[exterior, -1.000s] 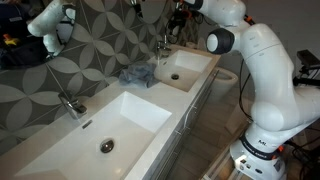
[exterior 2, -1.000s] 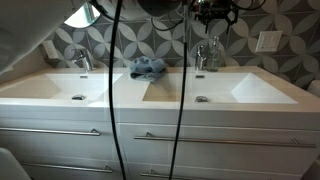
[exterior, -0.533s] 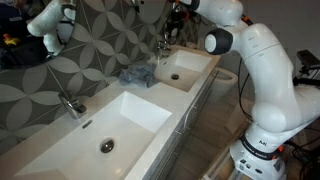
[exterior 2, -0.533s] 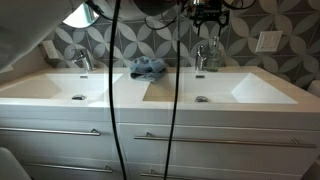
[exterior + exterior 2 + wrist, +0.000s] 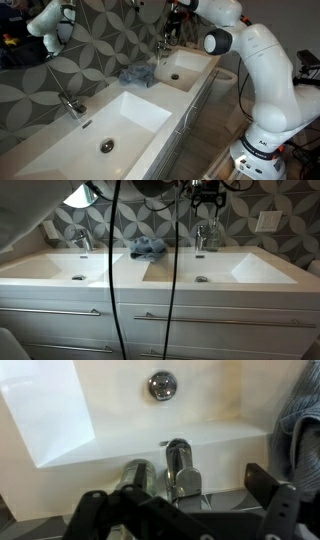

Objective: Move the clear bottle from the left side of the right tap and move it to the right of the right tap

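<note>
Wrist view: claw [image 5: 180, 495] spread open over clear bottle [image 5: 137, 478] beside tap [image 5: 178, 466].

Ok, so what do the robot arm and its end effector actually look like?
The arm is glossy white, built from fat rounded segments, with a dark round cap on one joint. The end effector is black, and its fingers are angular linked bars. Small lettering is visible on the band at the arm's base.

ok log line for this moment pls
gripper: open, above chrome right tap | clear bottle: beside tap, not held | crumpled blue cloth: on white counter
</note>
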